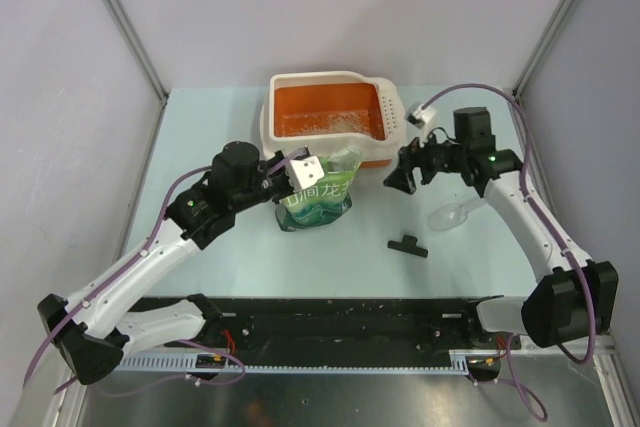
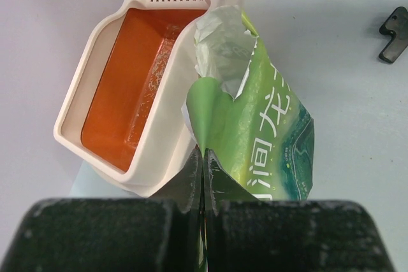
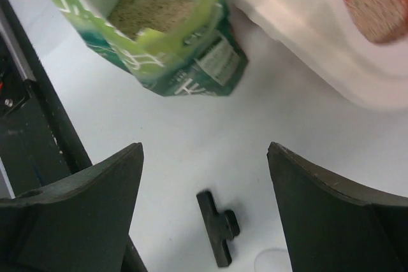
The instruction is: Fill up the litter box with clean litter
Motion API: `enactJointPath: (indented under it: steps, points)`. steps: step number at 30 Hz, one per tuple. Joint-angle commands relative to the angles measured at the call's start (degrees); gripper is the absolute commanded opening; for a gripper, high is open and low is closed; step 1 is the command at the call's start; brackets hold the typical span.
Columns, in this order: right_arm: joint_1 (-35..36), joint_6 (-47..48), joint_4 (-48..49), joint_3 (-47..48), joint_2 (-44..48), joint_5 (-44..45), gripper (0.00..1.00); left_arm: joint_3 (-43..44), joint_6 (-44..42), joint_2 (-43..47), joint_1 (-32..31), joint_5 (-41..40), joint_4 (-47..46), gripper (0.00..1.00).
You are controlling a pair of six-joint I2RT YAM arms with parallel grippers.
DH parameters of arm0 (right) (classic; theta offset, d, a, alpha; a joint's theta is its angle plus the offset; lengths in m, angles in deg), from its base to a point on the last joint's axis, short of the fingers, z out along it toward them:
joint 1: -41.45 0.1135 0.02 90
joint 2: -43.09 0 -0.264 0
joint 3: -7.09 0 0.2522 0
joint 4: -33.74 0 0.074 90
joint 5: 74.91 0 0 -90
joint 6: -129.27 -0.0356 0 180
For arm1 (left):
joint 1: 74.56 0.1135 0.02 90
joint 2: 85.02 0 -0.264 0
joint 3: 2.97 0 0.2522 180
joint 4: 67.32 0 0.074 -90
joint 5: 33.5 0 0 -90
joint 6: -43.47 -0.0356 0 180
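- The left pincer (image 1: 298,173) is clamped shut on the torn top edge of the pouch (image 1: 320,199). Its jaws meet on the foil flap and hold nothing else.
- The step in hand looks like tipping the pouch. The pinched edge should rise and the open mouth should go over the rim, so the grains land inside the orange well and not on the counter (image 1: 230,247).
- A grip on one edge lets the bag sag and twist. A slow tilt is safer, and a second hold low on the pouch would give control of the pour.
- The right pincer (image 1: 400,179) is free for that. Its jaws stand wide apart, hold nothing and touch nothing. It hovers over the counter, beside the pouch and near the perforated end of the box (image 1: 270,112).
- The pouch stands on the counter against the near wall of the box, its mouth leaning on the rim.
- The box sits at the far side of the counter. Only a thin scatter of litter (image 1: 322,127) lies on its floor, and most of the orange shows.
- The right wrist view shows more of the grains inside the pouch.
- A black clip (image 1: 407,244) and a clear scoop (image 1: 455,215) lie on the counter near the right arm, and any reach should stay clear of them.
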Motion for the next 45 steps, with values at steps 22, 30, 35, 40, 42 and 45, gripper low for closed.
enactJointPath:
  steps: [22,30,35,40,42,45]
  points:
    - [19.9,-4.0,26.3,3.8,-13.8,-3.2,0.66,4.9,0.9,-1.5,1.5,-2.8,-3.7,0.0]
    - [20.1,-2.2,24.9,3.8,-13.1,-3.4,0.57,4.3,0.3,-1.0,1.7,-3.7,-3.7,0.0]
    - [20.3,-3.5,26.7,3.8,-13.6,-3.8,0.5,3.9,0.3,-0.7,1.9,-3.8,-3.7,0.0]
    - [20.7,-4.7,28.2,3.8,-13.5,-4.0,0.47,3.7,0.1,-0.3,1.9,-4.1,-3.7,0.0]
    - [20.7,-5.0,28.7,3.8,-13.5,-3.9,0.47,3.5,0.1,-0.3,1.9,-3.9,-3.8,0.0]
    - [20.8,-5.7,29.3,3.8,-13.5,-4.1,0.46,3.5,0.2,-0.4,2.0,-3.8,-3.9,0.0]
